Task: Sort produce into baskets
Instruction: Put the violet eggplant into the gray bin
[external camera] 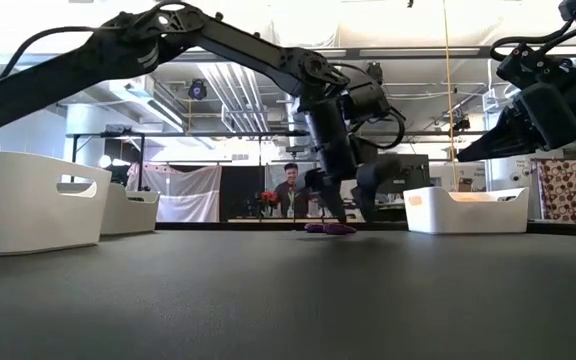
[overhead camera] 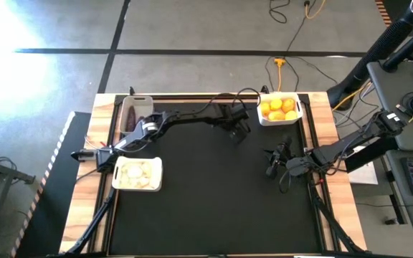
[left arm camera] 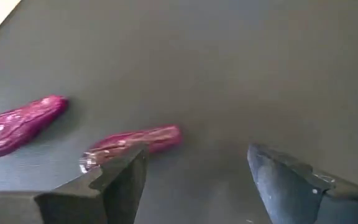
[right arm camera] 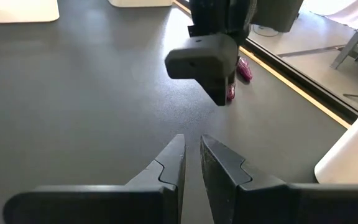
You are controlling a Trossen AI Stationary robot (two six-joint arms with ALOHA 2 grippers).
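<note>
The left arm reaches across the far half of the black counter [overhead camera: 214, 201], and its gripper [left arm camera: 194, 177] hangs low over two purple eggplants [left arm camera: 135, 142], jaws spread wide, holding nothing. One eggplant lies just ahead of one finger [left arm camera: 107, 186]; the other eggplant [left arm camera: 20, 123] lies a little way off beside it, the two apart. From counter level they show as a low purple shape [external camera: 330, 228] right under the gripper [external camera: 343, 205].

The right arm waits on its own side, its gripper [overhead camera: 272, 163] over bare counter; in its wrist view the jaws [right arm camera: 191, 163] are nearly closed, a thin slit between them and nothing in it.

The baskets sit at the edges: a white one [overhead camera: 301, 107] at the far right corner, full of yellow and orange citrus [overhead camera: 278, 107]; a greyish narrow one [overhead camera: 126, 115] at the far left with something dark in it (I can't tell what); and a white one [overhead camera: 159, 175] near the left edge holding pale bulbs [overhead camera: 136, 173].

A person [external camera: 290, 188] stands in the room beyond.
</note>
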